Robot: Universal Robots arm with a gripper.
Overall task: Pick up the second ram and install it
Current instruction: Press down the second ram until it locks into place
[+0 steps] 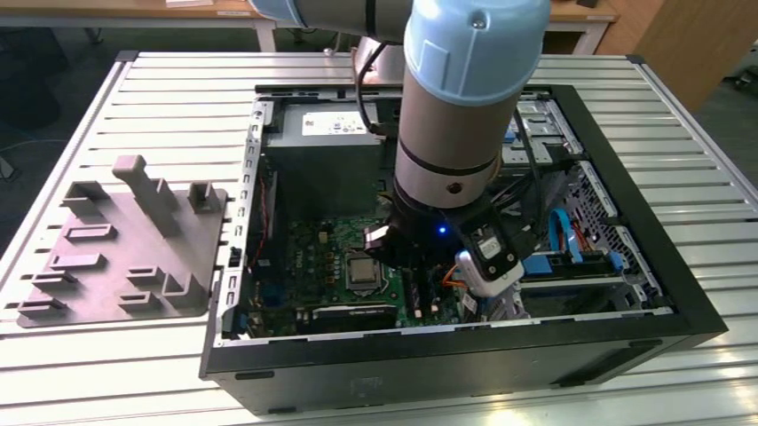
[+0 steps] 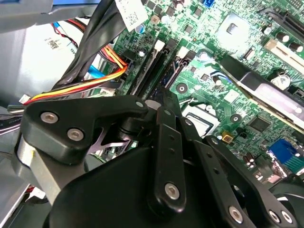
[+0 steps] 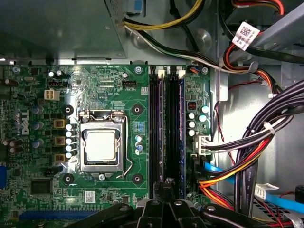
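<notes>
in the open case: green motherboard lying flat, long black slots running side by side beside the cpu socket.
second ram: slim dark strip with a blue edge, standing on edge in one of those slots, on the side away from the socket; its chips and label cannot be made out from above.
second ram, other view: in the second wrist view a dark narrow board sits in the slot row just past the black linkage.
gripper: in the first wrist view its black fingers are drawn close together over the near end of the slot row; they do not clasp the stick, and whether they touch its top, i cannot tell.
cables: orange, yellow and black bundle next to the slots.
bench: grey fixture plate at the exterior view's left of the case.
</notes>
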